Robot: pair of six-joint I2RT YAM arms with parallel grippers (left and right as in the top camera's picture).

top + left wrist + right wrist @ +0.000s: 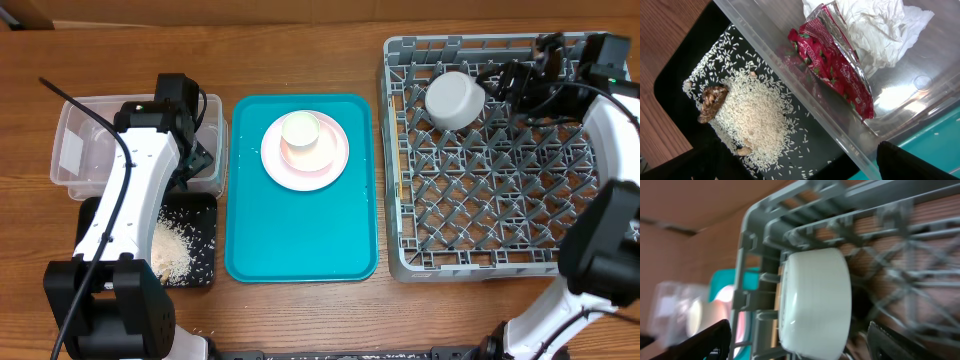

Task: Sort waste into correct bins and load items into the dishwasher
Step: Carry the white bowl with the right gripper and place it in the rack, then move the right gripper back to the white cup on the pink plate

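Waste was all binned: napkin [875,30] and red wrapper [835,65] in the clear tub [920,105], rice [750,115] in the black tray [677,80]. White bowl [455,99] was set in the dish rack [480,210], with the left gripper [200,158] and right gripper [500,82] both spread wide. Pink plate [335,168] and cup [301,131] weren't loaded yet.

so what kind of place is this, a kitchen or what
Likely a staged dish-clearing station on a tabletop, not a real kitchen: a grey dish rack sits flat on a wooden table, beside a teal tray and a black tray of scraped rice.

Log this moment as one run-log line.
white bowl in rack | right gripper open near it | left gripper open over tub edge | plate on teal tray
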